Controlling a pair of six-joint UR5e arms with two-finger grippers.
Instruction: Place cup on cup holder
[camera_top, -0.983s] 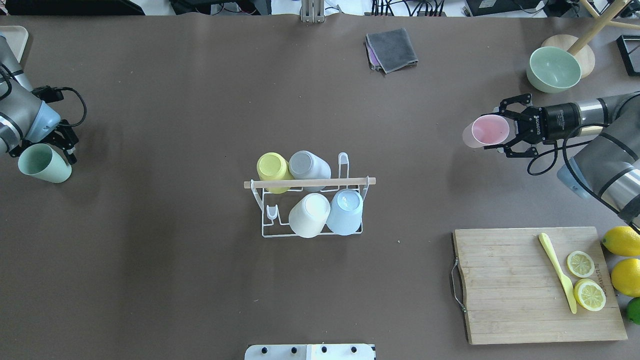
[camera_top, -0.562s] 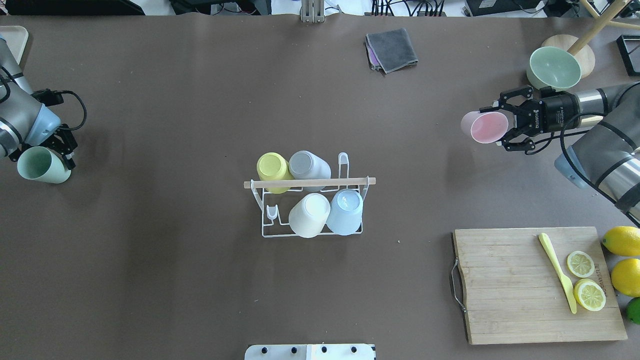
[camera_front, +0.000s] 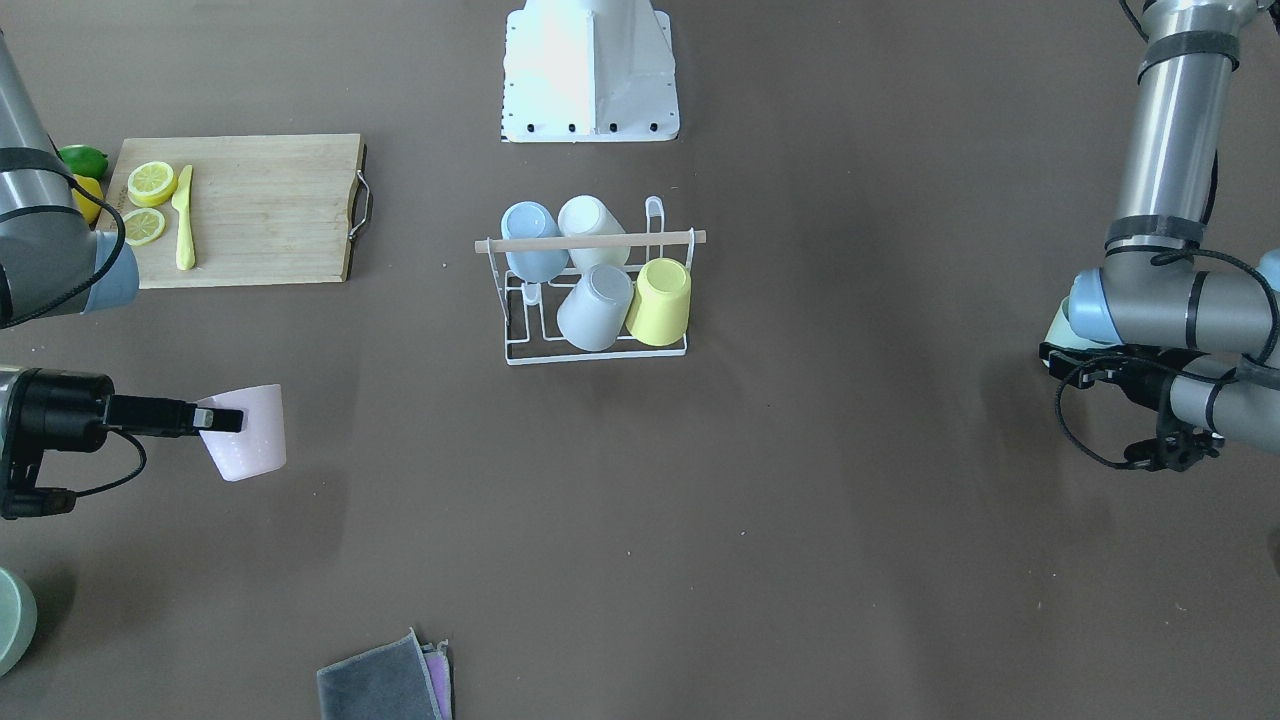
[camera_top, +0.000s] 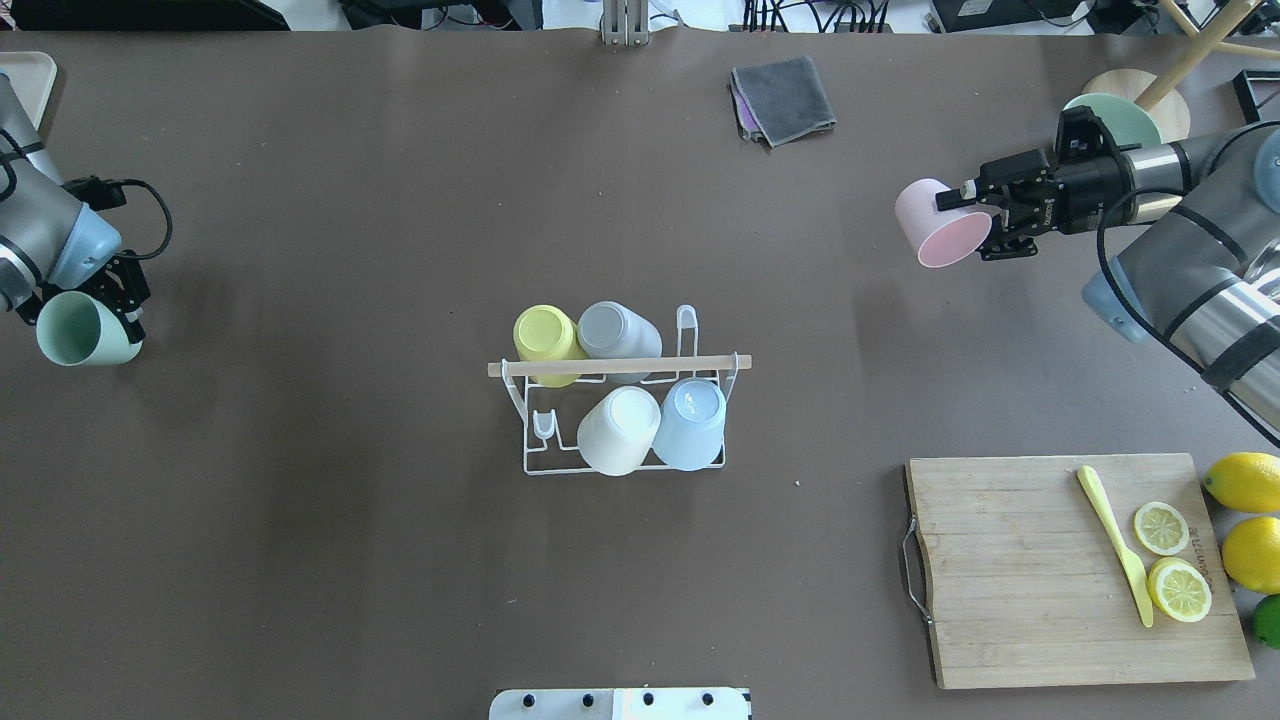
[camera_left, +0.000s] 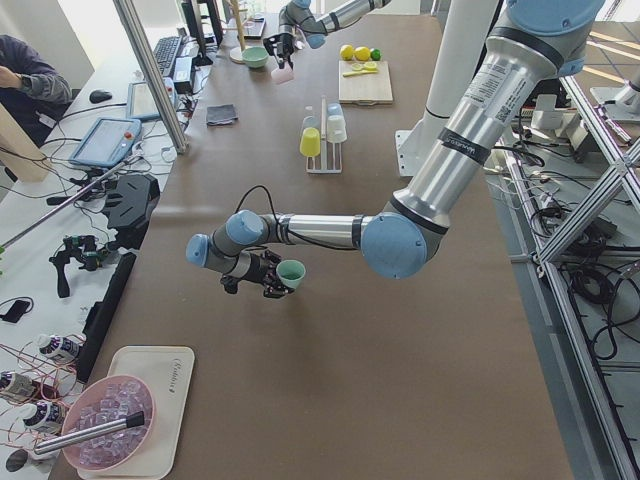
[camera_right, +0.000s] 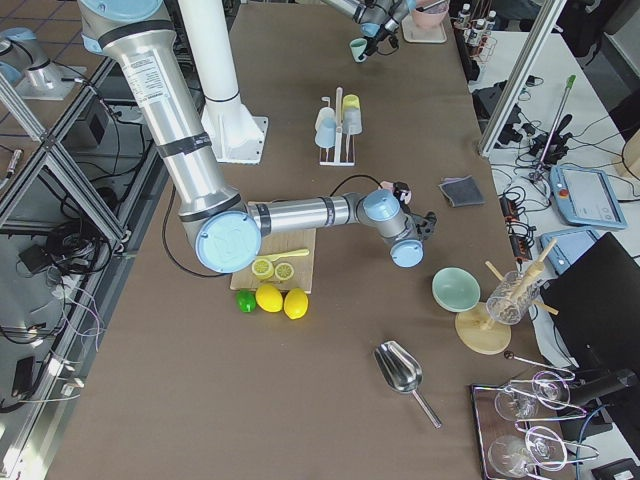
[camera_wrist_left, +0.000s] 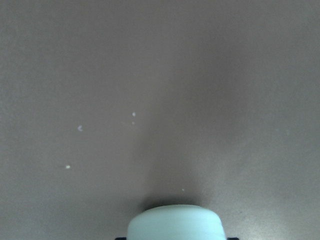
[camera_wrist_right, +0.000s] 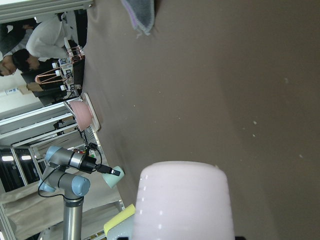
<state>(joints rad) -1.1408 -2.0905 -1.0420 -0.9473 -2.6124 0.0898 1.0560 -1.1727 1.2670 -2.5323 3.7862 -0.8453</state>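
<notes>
The white wire cup holder (camera_top: 530, 455) with a wooden rod stands mid-table and carries yellow, grey, white and light blue cups; it also shows in the front view (camera_front: 520, 352). My right gripper (camera_top: 985, 222) is shut on a pink cup (camera_top: 935, 225), held in the air far right of the holder, mouth tilted toward the camera; the cup also shows in the front view (camera_front: 250, 435) and right wrist view (camera_wrist_right: 182, 200). My left gripper (camera_top: 125, 305) is shut on a mint green cup (camera_top: 75, 330) at the far left edge, seen also in the left wrist view (camera_wrist_left: 175, 225).
A folded grey cloth (camera_top: 785, 98) lies at the back. A green bowl (camera_top: 1135, 115) sits behind the right arm. A wooden cutting board (camera_top: 1020, 590) with lemon slices and a yellow knife (camera_top: 1112, 545) is front right, whole lemons (camera_top: 1245, 482) beside it.
The right gripper has moved back and left with the pink cup and rotated it, so the cup's side shows more. The left gripper with the green cup has shifted slightly.
</notes>
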